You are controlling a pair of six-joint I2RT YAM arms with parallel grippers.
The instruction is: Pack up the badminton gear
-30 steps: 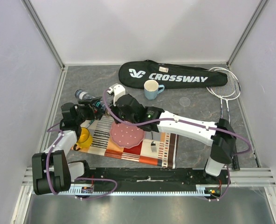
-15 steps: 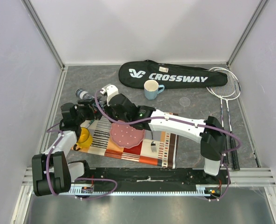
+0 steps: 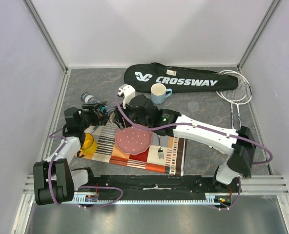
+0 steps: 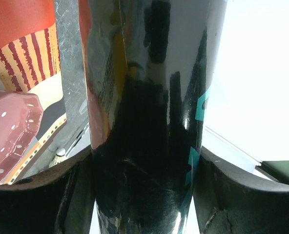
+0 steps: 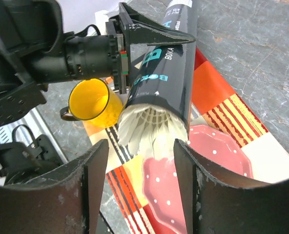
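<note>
Opening just now, the right gripper (image 5: 140, 145) is leaving a shuttlecock (image 5: 152, 124) inside the tube (image 5: 161, 73) that the left gripper (image 4: 142, 187) is clamping.

A long black racket bag (image 3: 183, 78) lies along the desk's (image 3: 203, 117) far edge with a light blue cup (image 3: 158, 92) just before it, two thin-framed rackets (image 3: 236, 90) lie by the right edge, and a striped cloth mat (image 3: 105, 141) near the left front bears a pink plate (image 3: 134, 140) and a metal fork (image 3: 160, 150), with a yellow mug (image 3: 88, 143) at its left end and, behind, a dark cylindrical tube (image 5: 166, 63) with a white feathered shuttlecock (image 5: 152, 127) in it.
</note>
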